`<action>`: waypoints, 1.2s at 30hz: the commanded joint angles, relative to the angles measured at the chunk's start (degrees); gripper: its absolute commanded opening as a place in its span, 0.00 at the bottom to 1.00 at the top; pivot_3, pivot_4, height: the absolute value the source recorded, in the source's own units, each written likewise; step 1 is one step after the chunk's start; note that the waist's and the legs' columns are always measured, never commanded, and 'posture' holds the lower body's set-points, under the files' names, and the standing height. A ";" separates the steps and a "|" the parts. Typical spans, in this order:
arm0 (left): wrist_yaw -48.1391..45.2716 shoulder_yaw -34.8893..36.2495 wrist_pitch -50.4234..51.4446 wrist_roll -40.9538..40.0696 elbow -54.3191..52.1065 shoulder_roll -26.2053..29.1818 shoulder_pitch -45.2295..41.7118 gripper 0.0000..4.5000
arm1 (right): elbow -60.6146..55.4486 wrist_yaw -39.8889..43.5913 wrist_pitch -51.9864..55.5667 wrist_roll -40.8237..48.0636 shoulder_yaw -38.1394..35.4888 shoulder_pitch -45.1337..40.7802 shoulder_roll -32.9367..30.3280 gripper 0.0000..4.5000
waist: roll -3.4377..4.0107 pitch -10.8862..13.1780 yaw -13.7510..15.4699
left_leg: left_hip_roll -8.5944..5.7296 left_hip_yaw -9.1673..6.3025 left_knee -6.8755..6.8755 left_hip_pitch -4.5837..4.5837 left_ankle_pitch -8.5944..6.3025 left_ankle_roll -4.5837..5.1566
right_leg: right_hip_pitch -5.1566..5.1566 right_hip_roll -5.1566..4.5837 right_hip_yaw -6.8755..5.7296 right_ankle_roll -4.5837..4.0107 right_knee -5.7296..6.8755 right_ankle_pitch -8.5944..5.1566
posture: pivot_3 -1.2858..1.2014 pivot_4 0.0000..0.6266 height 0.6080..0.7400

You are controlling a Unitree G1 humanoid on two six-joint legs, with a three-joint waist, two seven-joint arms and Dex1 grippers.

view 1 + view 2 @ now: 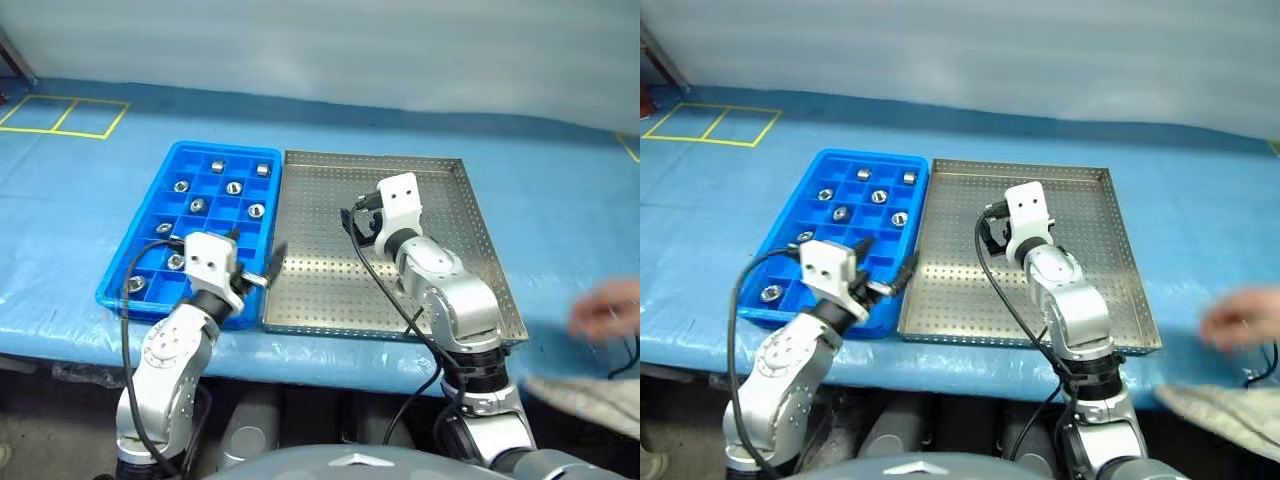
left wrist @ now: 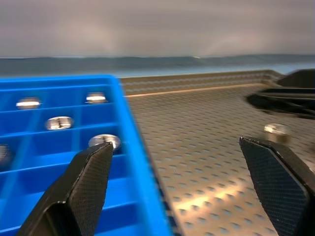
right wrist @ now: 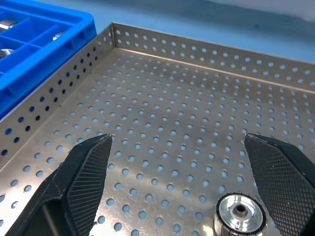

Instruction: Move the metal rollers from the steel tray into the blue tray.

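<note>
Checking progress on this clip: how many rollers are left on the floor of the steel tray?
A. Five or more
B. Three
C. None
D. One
D. A single roller lies on the perforated floor of the steel tray, between the open fingers of the right gripper; the other rollers sit in compartments of the blue tray.
</note>
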 commanded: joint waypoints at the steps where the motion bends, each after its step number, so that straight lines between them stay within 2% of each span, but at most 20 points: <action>1: -5.58 -3.86 1.26 -4.11 -4.67 4.34 1.43 1.00 | 2.42 -2.41 -1.11 -0.79 -2.31 -0.97 1.68 1.00 | 0.11 0.06 -0.23 | 0.02 0.00 0.00 0.00 0.00 0.00 | 0.00 0.02 0.00 -0.01 0.00 -0.02 | 0.61 0.24 1.00; 4: -6.62 -5.70 2.42 -5.49 -5.60 7.52 2.39 1.00 | 4.02 -3.24 -1.08 -1.79 -2.20 -0.05 1.93 1.00 | 0.20 0.08 -0.34 | 0.06 0.01 0.01 0.03 0.00 0.00 | -0.01 0.05 0.01 -0.25 0.02 -0.17 | 0.62 0.24 1.00; 8: -5.82 -5.83 2.84 -7.30 -5.94 8.13 2.47 1.00 | 4.21 -3.01 -1.08 -1.73 -2.70 0.99 2.26 1.00 | 0.22 0.10 -0.14 | 0.05 0.00 0.02 0.03 0.00 0.00 | 0.01 0.04 0.01 -0.23 0.02 -0.16 | 0.62 0.24 1.00; 13: -4.48 -7.61 2.53 -5.47 -5.13 9.46 1.44 1.00 | 4.84 -2.64 -1.20 -1.88 -2.89 1.29 2.42 1.00 | 0.23 0.10 -0.16 | 0.03 0.02 0.02 0.03 0.00 0.00 | 0.01 0.03 0.03 -0.20 0.00 -0.15 | 0.62 0.24 1.00; 36: -4.00 -8.49 1.74 -6.00 -4.61 11.13 1.11 1.00 | 2.60 -1.00 -0.25 -1.84 -2.03 1.40 2.79 1.00 | 0.37 0.19 -0.14 | 0.03 0.04 0.00 -0.01 0.00 0.00 | -0.04 0.03 0.05 -0.19 -0.02 -0.15 | 0.62 0.24 1.00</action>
